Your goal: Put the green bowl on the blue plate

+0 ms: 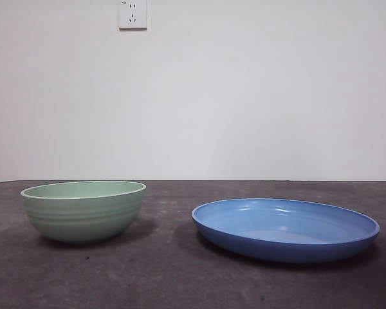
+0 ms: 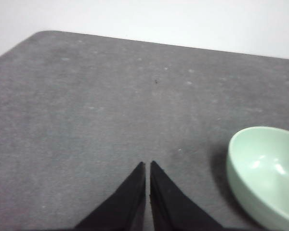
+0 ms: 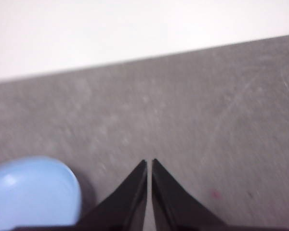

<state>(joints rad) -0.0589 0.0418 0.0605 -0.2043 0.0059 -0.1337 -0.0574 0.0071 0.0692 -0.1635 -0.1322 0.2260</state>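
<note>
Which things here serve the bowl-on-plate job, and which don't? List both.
Job: green bowl, blue plate, left gripper, right gripper.
Not the job: wall socket, grey table they stand on.

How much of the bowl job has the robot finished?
Nothing is done. The green bowl sits on the table, apart from the blue plate, which has nothing on it. The left gripper and right gripper are shut and hold nothing. Grabbing, lifting and placing the bowl all remain.
</note>
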